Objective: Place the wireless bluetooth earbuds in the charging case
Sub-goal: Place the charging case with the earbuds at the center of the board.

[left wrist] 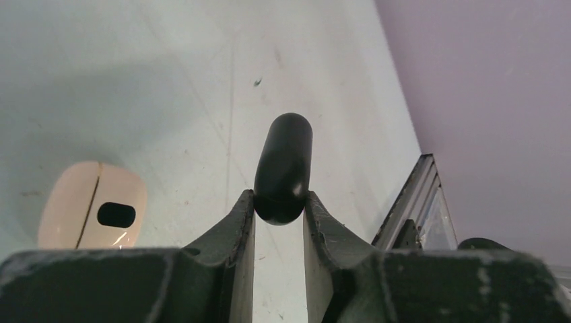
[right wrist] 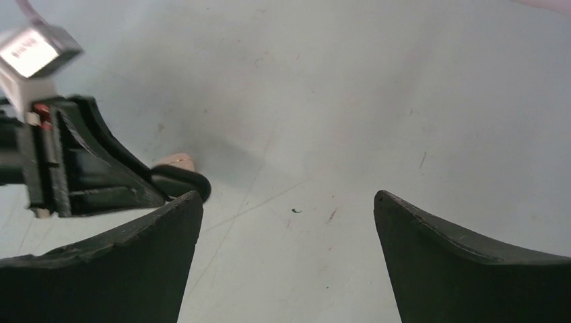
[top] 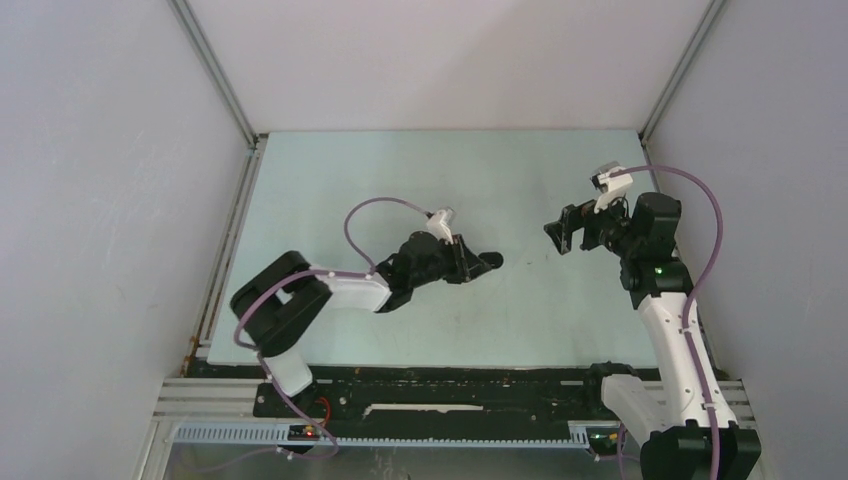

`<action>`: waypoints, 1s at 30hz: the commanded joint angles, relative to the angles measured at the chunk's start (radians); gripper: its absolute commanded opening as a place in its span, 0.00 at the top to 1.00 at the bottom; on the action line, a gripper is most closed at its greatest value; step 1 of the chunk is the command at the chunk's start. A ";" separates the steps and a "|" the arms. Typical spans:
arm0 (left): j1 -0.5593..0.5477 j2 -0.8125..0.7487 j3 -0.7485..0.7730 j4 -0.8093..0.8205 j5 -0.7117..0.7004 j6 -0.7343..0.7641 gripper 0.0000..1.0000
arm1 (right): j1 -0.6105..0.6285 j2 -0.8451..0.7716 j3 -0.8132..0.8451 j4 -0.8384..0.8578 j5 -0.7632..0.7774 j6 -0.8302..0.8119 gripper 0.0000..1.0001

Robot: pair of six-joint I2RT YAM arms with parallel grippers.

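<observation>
My left gripper (top: 478, 262) is shut on a black rounded charging case (left wrist: 283, 167). It pinches the case's near end, and the rest sticks out forward well above the table. In the left wrist view the fingertips (left wrist: 246, 205) press both sides of the case. A beige pebble-like case (left wrist: 91, 205) with a black oval mark lies on the table to its left. My right gripper (top: 558, 235) hovers open to the right of the black case (top: 489, 260), its jaws wide apart with nothing between them (right wrist: 288, 196). No earbuds are in view.
The right wrist view shows the left gripper (right wrist: 87, 168) with the black case (right wrist: 182, 183) and a sliver of the beige case (right wrist: 175, 160) behind it. A pale green table mat (top: 400, 170) is fenced by white walls and aluminium rails (top: 225, 260).
</observation>
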 commanded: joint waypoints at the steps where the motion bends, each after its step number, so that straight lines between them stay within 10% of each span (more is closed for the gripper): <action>1: -0.043 0.119 0.098 -0.029 -0.010 -0.143 0.89 | -0.005 0.001 -0.002 0.042 0.056 0.019 0.00; 10: -0.050 0.300 0.167 -0.046 0.060 -0.302 0.70 | -0.006 0.034 0.000 0.031 0.020 0.000 0.00; 23: -0.037 0.218 0.220 -0.417 0.031 -0.096 0.33 | -0.006 0.040 0.000 0.021 0.004 -0.010 0.00; 30: -0.032 0.037 0.179 -0.631 -0.041 0.073 0.31 | -0.013 0.052 0.000 0.012 -0.018 -0.013 0.00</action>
